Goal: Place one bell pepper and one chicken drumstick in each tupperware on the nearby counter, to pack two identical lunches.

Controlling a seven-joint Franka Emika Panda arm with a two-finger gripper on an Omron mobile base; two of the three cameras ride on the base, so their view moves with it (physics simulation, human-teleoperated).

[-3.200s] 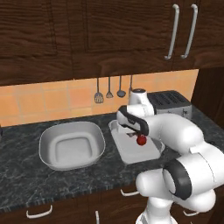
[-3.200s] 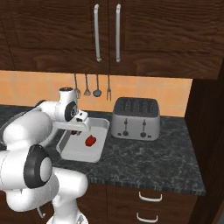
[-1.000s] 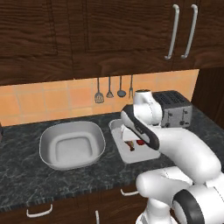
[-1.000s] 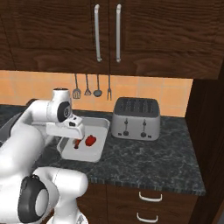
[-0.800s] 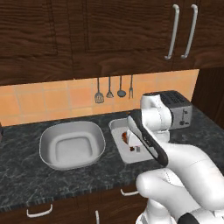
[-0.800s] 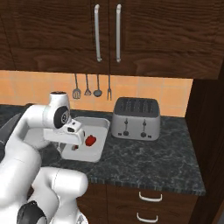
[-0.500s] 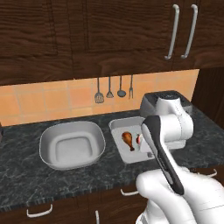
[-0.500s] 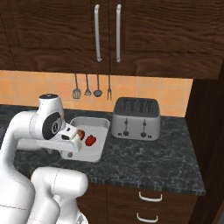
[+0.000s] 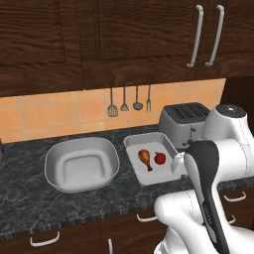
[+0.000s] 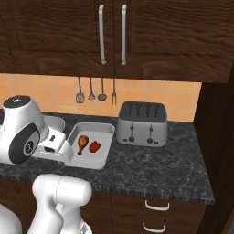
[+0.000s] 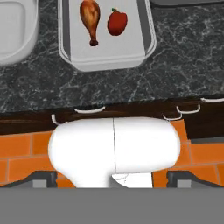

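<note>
The pincer (image 11: 112, 177) is released; tray (image 9: 133, 144) holds drumstick (image 9: 145, 158) and pepper (image 9: 159, 158); next it should fill the left tub (image 9: 54, 158).

2 tubs (image 9: 82, 167), 1 pepper (image 9: 159, 158), 1 drumstick (image 9: 145, 158), 1 toaster (image 9: 184, 123).

Glossy red bell pepper (image 9: 159, 158), marbled stone counter (image 9: 30, 203), shiny metal toaster (image 10: 140, 124)

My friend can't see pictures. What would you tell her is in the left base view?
A chicken drumstick and a red bell pepper lie side by side in a rectangular tupperware tray on a dark stone counter. Left of it sits a rounder tub with nothing in it; a silver toaster stands to the right.
</note>
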